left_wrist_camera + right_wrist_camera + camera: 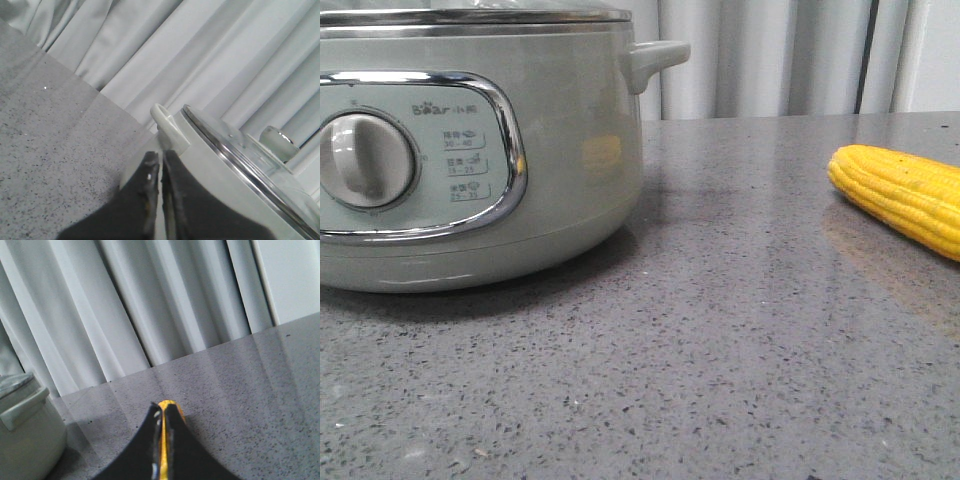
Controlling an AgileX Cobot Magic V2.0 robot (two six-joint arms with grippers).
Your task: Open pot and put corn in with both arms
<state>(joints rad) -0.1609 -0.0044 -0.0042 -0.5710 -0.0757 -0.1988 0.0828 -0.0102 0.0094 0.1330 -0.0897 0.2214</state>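
The pot (570, 150) stands at the left of the front view, pale grey-green with a cream dial (365, 160) and a side handle (655, 58); its glass lid (470, 14) is on. The corn (910, 195) lies on the table at the right. Neither gripper shows in the front view. My left gripper (161, 156) is shut and empty, just short of the pot's (220, 170) side handle (167, 125), with the lid knob (276, 141) beyond it. My right gripper (163, 407) is shut, with the corn (168, 402) showing past its tips and through the slit.
Grey speckled table (720, 350) with pale curtains (770, 55) behind it. The pot's edge also shows in the right wrist view (25, 440), off to one side of the corn.
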